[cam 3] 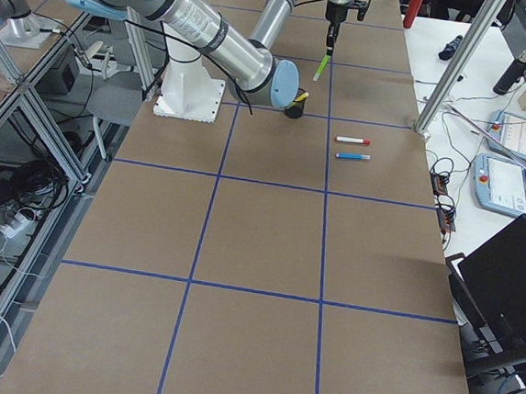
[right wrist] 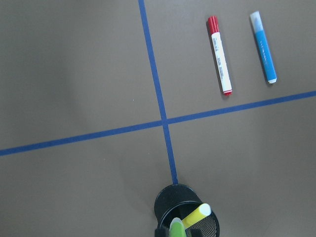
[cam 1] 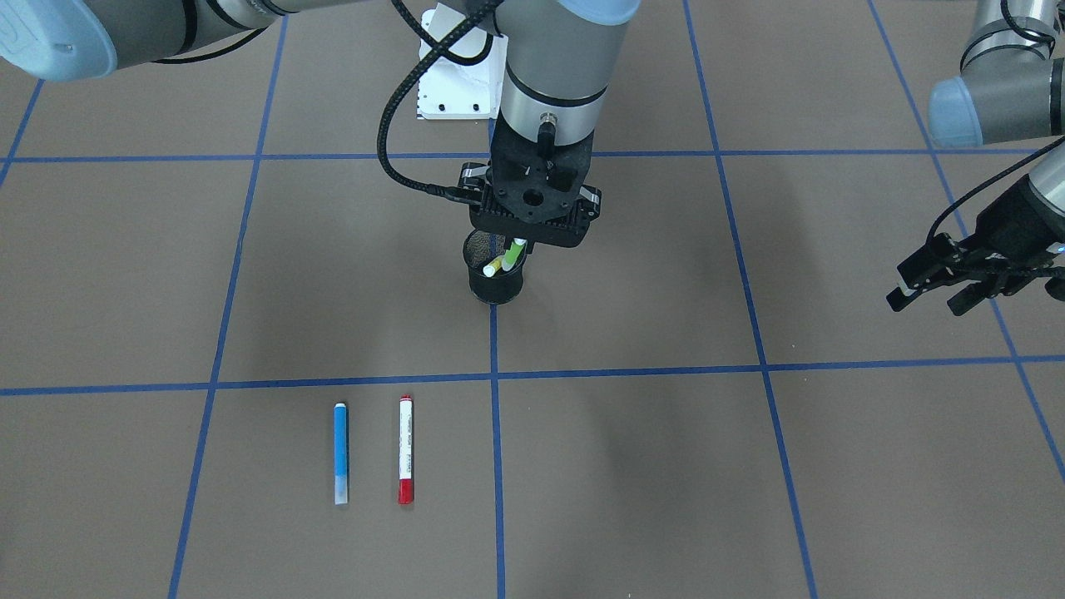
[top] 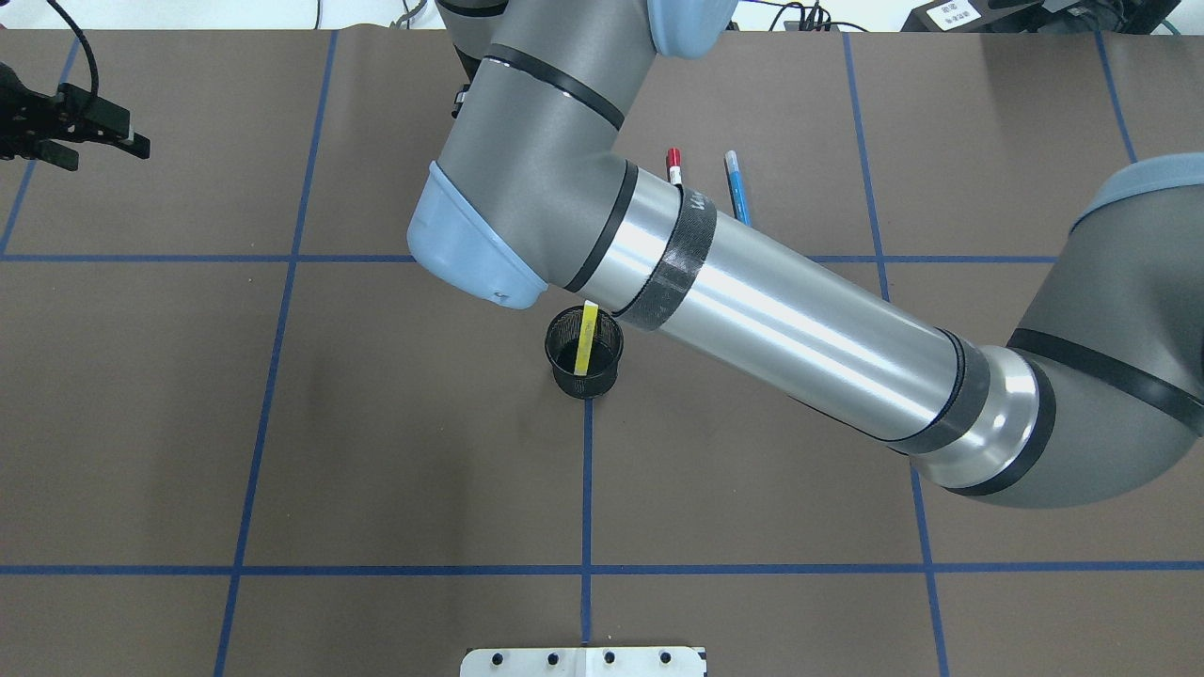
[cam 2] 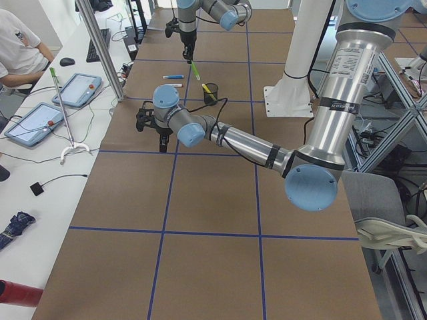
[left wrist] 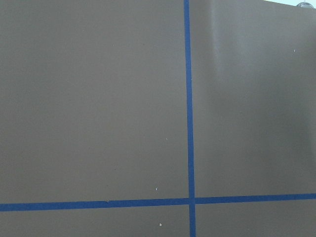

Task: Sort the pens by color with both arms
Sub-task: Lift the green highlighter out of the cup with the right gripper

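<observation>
My right gripper (cam 1: 522, 235) hangs beside the black mesh cup (cam 1: 496, 281) and is shut on the light green pen (cam 1: 517, 245), held tilted clear of the cup; the side views show this too (cam 3: 318, 68). The yellow pen (top: 587, 337) leans inside the cup. The blue pen (cam 1: 340, 453) and the white pen with red ends (cam 1: 405, 449) lie side by side on the table, apart from the cup. My left gripper (cam 1: 925, 304) is open and empty, far off at the table's side (top: 136, 136).
The right arm's long forearm (top: 800, 320) crosses above the table's middle. The white pedestal base (cam 1: 453, 83) stands behind the cup. Blue tape lines (left wrist: 188, 98) grid the brown table. An operators' desk with tablets (cam 2: 40, 120) and a metal post (cam 2: 100, 53) stand beyond the far edge.
</observation>
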Controlling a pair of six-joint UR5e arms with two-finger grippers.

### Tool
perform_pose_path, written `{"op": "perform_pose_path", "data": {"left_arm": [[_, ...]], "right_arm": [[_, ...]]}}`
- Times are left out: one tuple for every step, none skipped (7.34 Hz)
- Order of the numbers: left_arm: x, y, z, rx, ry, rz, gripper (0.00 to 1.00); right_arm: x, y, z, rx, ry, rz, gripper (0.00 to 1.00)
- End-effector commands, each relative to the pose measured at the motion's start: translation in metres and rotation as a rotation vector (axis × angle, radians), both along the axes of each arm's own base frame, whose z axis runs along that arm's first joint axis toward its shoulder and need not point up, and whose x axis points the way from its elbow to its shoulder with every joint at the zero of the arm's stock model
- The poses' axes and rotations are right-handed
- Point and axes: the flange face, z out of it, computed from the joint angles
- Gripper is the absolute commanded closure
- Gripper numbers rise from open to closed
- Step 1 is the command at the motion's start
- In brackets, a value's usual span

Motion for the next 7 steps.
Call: {"op": "perform_pose_path", "data": {"left_arm": [[-0.001,0.000,0.001,0.001,-0.002,-0.002,0.02],[-0.003,0.001,0.004,0.006,-0.007,-0.001,0.02],[-0.007,0.005,0.007,0.003,-0.009,-0.003,0.02],[-0.020,0.013,0.014,-0.001,-0.007,-0.016,0.02],[-0.031,0.037,0.021,0.002,-0.002,-0.017,0.02],[-0.044,0.065,0.026,-0.001,-0.004,-0.025,0.02],[-0.053,0.083,0.028,-0.003,-0.005,-0.030,0.02]], "right_arm": [[-0.003,-0.026,0.018,0.126,-0.130,0.188,1.00],[-0.005,-0.038,0.047,0.232,-0.195,0.249,1.00],[0.000,-0.047,0.058,0.338,-0.227,0.326,1.00],[0.004,-0.052,0.064,0.443,-0.254,0.416,1.00],[-0.006,-0.045,0.089,0.539,-0.257,0.501,1.00],[-0.014,-0.040,0.101,0.607,-0.230,0.568,1.00],[-0.037,-0.031,0.119,0.635,-0.170,0.574,1.00]]}}
